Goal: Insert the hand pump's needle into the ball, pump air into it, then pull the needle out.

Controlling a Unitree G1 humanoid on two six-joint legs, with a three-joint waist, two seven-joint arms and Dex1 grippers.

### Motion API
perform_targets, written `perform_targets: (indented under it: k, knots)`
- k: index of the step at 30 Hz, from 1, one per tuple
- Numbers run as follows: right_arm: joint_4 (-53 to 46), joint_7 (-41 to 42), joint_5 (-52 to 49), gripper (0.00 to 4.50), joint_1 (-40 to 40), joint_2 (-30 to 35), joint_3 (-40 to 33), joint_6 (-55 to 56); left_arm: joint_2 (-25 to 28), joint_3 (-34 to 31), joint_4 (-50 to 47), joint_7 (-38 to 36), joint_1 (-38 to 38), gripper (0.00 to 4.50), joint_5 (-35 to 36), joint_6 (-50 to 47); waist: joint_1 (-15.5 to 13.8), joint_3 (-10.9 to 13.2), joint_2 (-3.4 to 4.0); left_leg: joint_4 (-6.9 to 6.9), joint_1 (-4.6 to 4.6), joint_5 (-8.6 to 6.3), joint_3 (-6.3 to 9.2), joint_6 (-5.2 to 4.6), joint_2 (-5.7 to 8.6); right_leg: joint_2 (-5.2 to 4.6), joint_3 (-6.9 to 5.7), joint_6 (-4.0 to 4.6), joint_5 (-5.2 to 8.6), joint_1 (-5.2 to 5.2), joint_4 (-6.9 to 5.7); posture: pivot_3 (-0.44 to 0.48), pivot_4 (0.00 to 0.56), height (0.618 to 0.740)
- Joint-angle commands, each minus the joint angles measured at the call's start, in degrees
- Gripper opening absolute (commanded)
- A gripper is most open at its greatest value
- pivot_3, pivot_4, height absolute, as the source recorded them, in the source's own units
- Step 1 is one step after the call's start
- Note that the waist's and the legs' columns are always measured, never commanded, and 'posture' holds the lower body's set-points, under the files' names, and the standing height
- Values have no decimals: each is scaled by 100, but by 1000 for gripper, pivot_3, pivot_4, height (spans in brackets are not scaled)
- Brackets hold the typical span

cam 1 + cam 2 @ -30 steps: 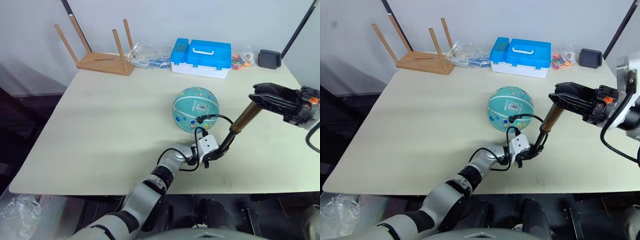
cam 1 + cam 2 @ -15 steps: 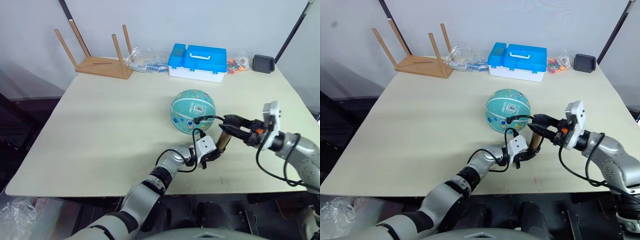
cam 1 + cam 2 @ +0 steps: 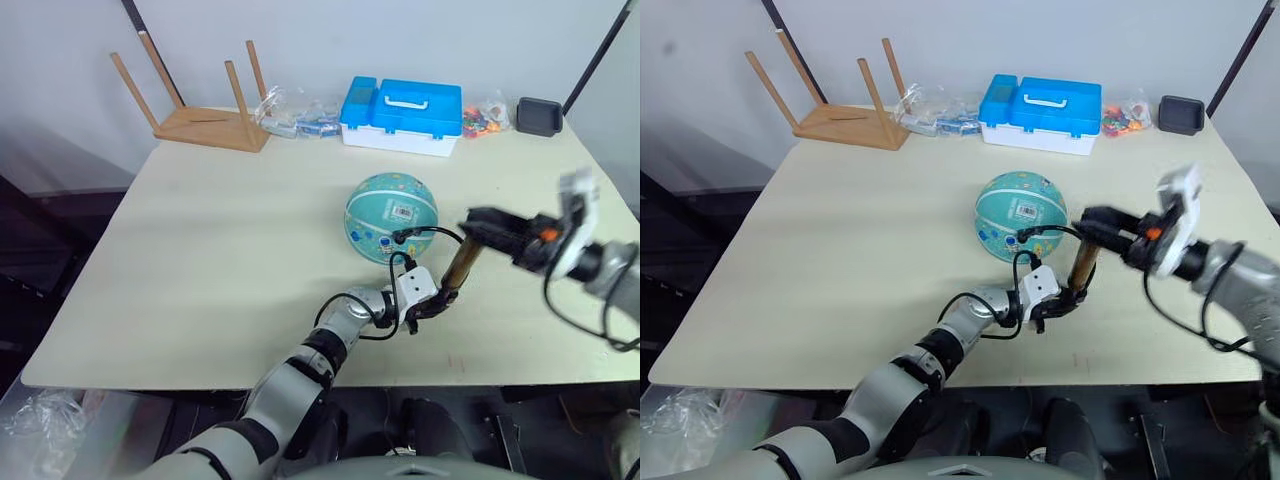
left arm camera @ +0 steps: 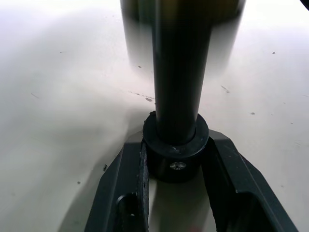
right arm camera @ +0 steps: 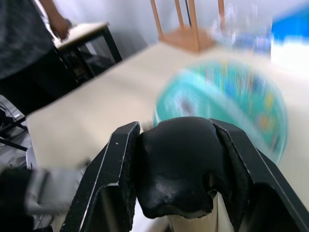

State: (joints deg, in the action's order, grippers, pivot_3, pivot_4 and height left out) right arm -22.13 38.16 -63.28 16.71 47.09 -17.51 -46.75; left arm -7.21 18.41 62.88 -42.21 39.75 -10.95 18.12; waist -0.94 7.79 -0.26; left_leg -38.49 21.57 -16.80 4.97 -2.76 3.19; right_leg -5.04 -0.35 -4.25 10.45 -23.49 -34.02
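Note:
The teal ball (image 3: 391, 218) sits at mid-table, its white label facing up. Just to its right the hand pump (image 3: 458, 265) stands tilted on the table, an amber cylinder. My left gripper (image 3: 430, 303) is shut on the pump's black bottom cap (image 4: 176, 157). My right gripper (image 3: 479, 221) is shut on the black handle (image 5: 176, 166) at the top. The thin black hose (image 3: 436, 234) loops from the pump to a black fitting (image 3: 399, 239) pressed against the ball's near side. The needle itself is hidden there.
Along the far edge stand an upturned wooden stool (image 3: 205, 112), clear plastic bags (image 3: 296, 112), a blue-and-white case (image 3: 402, 114), small colourful items (image 3: 481, 118) and a black tray (image 3: 539, 116). A person (image 5: 26, 38) stands beside the table in the right wrist view.
My right gripper pushed the pump handle and the amber cylinder down over the black tube, then drew them partway back up. The left gripper and the ball stayed put. The camera shifted slightly.

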Motion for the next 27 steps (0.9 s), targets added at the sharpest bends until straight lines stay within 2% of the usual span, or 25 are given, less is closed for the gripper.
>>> perform_targets:
  k: [1, 4, 7, 12, 18, 21, 24, 27]
  knots:
    - [-374, -405, -1169, 1683, 646, 525, -1130, -165, 84, 40, 363, -10, -175, 1050, -103, -197, -4, 0, 0, 1, 14, 1, 2, 1, 1, 0, -2, 1, 0, -12, 0, 0, 150, 740]
    - [-238, -744, -1646, 1683, 893, 871, -1365, -387, 64, 45, 379, -4, -174, 1050, -105, -184, -6, 2, -3, 3, 19, 1, 2, 1, 3, -8, -3, 2, -1, -17, 2, 0, 150, 740]
    - [-273, -841, -1638, 1683, 703, 946, -1308, -491, 40, 46, 388, 2, -182, 1050, -100, -173, -13, 8, -12, 3, 21, -1, 2, -1, 2, -11, -4, 2, -1, -16, 7, 0, 150, 740]
    - [-362, -572, -562, 1683, -46, 549, -459, -213, 16, 52, 390, 21, -196, 1050, -99, -165, -13, -4, -30, 2, 15, -1, 0, -2, 1, -8, -5, 1, -1, -9, 5, 0, 150, 740]
    - [412, -70, 1132, 1683, -846, -252, 1024, 711, 28, 50, 346, 49, -239, 1050, -93, -155, 20, -72, -99, -2, -21, -1, -3, -1, -8, 6, -3, 0, 2, 17, -4, 0, 150, 740]
    - [834, 119, 1859, 1683, -1030, -623, 1699, 1135, 53, 44, 311, 56, -270, 1050, -86, -168, 37, -88, -106, 13, -98, -4, -6, 0, -23, 13, -3, -21, 22, 82, 4, 0, 150, 740]
    - [1322, 266, 2427, 1683, -1092, -906, 2139, 1474, 52, 43, 293, 73, -281, 1050, -85, -184, 42, -116, -110, 12, -102, -3, -5, 1, -30, 22, -3, -22, 22, 83, 1, 0, 150, 740]
    - [1596, 391, 2691, 1683, -1041, -1076, 2237, 1659, 42, 36, 289, 87, -279, 1050, -89, -197, 39, -127, -110, 12, -109, -3, -4, 1, -33, 27, -3, -21, 22, 83, -1, 0, 150, 740]
